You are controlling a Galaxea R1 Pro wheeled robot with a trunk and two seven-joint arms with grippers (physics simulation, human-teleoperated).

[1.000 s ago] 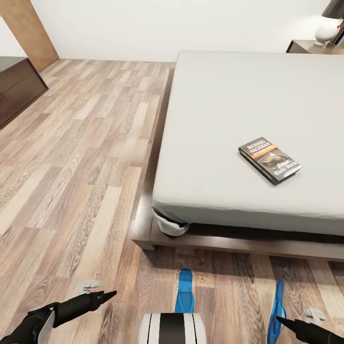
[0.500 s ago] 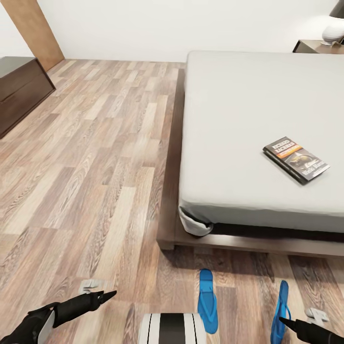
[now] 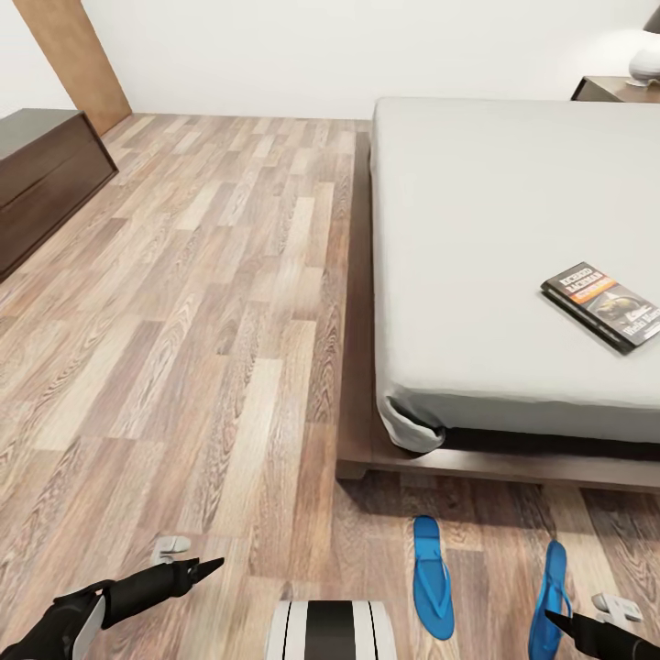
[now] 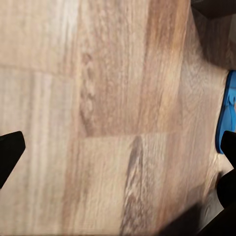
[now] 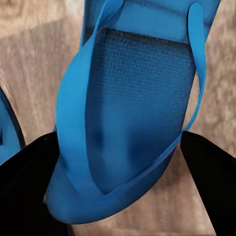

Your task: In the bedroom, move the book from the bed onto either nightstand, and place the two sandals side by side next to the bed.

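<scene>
Comparing with the head views of a moment ago, the whole picture has shifted. The bed (image 3: 495,211), the book (image 3: 600,304) and the sandal on the floor (image 3: 431,576) all sit further to the right of the frame. I judge that the robot's base or head has moved, not these things.

The other sandal (image 3: 553,594) has kept its place at the lower right of the frame, just at the tip of the right end effector (image 3: 552,618). So it travels with the arm. The two sandals also look nearer to each other than before. I judge that the side-by-side placing is in hand. The book step is not yet done: the book lies flat on the mattress near the right edge of the frame. The nightstand (image 3: 614,89) is far off in the upper right corner.

The right wrist view shows what the head view cannot. The blue sole (image 5: 137,113) lies between the dark fingers (image 5: 29,187), which touch it on both sides, so this end effector seems closed on the sandal. In the left wrist view the fingers (image 4: 10,152) stand wide apart with nothing between them, above bare floor (image 4: 123,98). A blue strip of a sandal (image 4: 227,113) shows at the right edge of the frame. In the head view the left end effector (image 3: 213,565) looks like a single dark point at the lower left.
</scene>
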